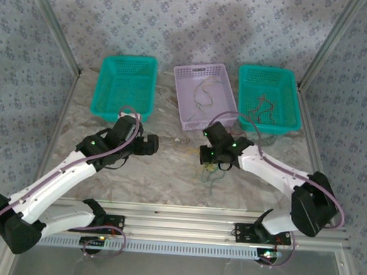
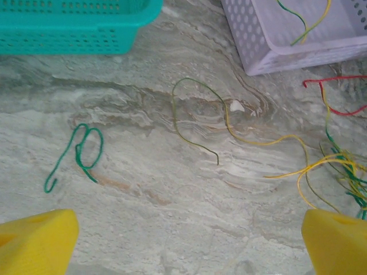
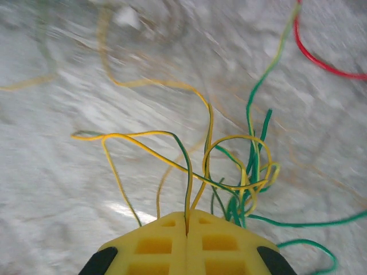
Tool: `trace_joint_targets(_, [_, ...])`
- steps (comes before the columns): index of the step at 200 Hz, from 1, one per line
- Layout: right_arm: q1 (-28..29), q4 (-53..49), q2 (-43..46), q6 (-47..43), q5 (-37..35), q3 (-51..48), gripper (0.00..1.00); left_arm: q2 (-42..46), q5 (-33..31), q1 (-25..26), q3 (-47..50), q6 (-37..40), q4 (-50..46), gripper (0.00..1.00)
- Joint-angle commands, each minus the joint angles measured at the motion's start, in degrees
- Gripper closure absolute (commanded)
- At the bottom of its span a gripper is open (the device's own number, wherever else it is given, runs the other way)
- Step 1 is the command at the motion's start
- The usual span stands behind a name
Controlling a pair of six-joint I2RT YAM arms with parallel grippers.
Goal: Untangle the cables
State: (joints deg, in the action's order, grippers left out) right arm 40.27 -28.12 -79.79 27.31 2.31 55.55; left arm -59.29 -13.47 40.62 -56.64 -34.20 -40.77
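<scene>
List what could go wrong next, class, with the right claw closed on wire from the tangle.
1. The right claw seems to pinch two strands, one green and one yellow, that lead into the tangle. Pulling may tighten the knot rather than free a wire.
2. The left claw hangs open over the table, away from the tangle, so nothing pins it. The whole bundle could drag along.

Soft, even light falls from above. Faint grey shadows lie on the counter (image 1: 168, 174) and wall (image 1: 197, 25). The right wrist picture is smeary (worst near its top); the left one is sharp.
</scene>
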Motion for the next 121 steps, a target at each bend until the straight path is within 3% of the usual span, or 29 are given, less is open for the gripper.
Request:
trace_joint_targets(1, [-2.5,6.5,3.9,-2.4,12.5,1.3,1.0,0.2,5.3,0.3,1.4,-2.5,5.6,0.0])
trace_joint_targets(41, [-7.2,13.9,6.3,0.7,26.7,0.0,1.0,-0.6,13.0,1.0,3.7,-4.4,12.6,0.0])
trace_joint_targets(63, [-10.0,23.1,6.8,6.5,35.8,-2.4,1.0,-1.0,16.5,2.4,5.0,-4.5,16.4,0.0])
trace_joint_targets(96, [-10.7,27.4,8.1,7.6,40.7,-2.1,1.0,-1.0,18.7,3.8,7.2,-4.9,20.5,0.0])
trace_joint_targets(121, [-11.7,28.0,9.3,10.0,39.0,-2.2,1.0,1.4,22.2,3.7,12.0,-7.3,28.0,0.0])
